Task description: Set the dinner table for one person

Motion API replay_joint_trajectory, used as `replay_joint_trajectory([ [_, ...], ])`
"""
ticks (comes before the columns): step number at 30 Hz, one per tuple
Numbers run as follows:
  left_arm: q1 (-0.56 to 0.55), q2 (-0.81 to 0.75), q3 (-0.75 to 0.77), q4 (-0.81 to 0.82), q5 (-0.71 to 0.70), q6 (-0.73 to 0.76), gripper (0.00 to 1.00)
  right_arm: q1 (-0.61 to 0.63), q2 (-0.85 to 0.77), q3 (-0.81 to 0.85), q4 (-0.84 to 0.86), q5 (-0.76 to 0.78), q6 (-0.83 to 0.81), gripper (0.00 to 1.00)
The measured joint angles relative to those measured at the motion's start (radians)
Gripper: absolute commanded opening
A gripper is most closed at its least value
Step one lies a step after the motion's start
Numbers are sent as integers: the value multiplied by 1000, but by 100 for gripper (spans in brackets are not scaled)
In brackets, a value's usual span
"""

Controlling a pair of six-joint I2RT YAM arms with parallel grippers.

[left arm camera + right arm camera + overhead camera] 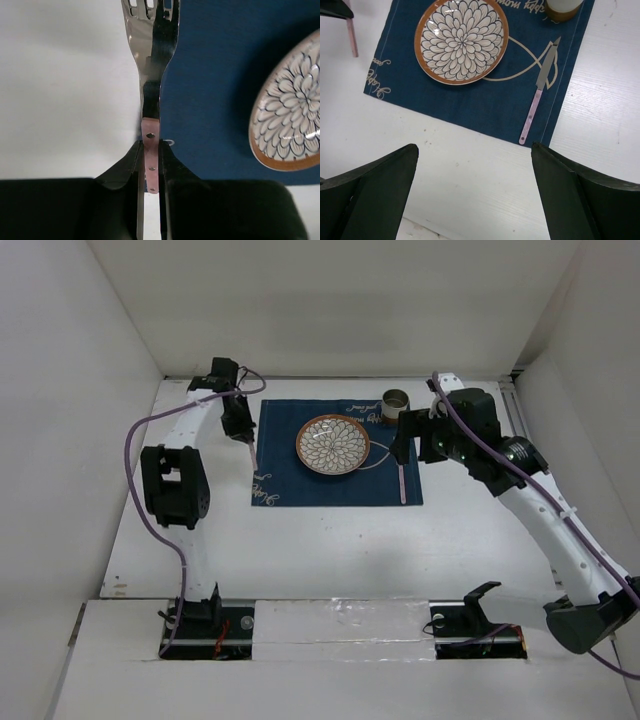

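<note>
Left gripper: my left gripper [151,150] is pinched tight on the pink handle of the fork [152,85], whose steel tines point away from my wrist
Fork position: in the top view it sits at 9 o'clock from the plate [332,444], along the left edge of the placemat [300,490], white surface on one side and navy cloth on the other; I cannot tell if it touches down
Right gripper: my right gripper [474,150] has its dark fingers spread wide with nothing between them, hanging above the mat's right side
Dinner table: the dinner table [330,550] is the broad white top under everything, with the navy placemat lying toward its far middle
Plate: flower-patterned with an orange rim, centred on the placemat
Knife: the knife [540,95] lies flat on the cloth at 3 o'clock from the plate, pink handle nearest me, blade pointing away
Cup: the cup [396,403] stands at 2 o'clock from the plate, at the mat's far right corner
</note>
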Motion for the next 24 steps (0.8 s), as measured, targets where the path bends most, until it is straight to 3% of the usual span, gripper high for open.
replay_joint_trajectory([
  [11, -165, 87, 17, -19, 80, 45, 0, -12, -9, 8, -37, 24, -3, 100],
  [24, -161, 99, -18, -51, 15, 45, 0, -27, -22, 8, -53, 24, -14, 100],
])
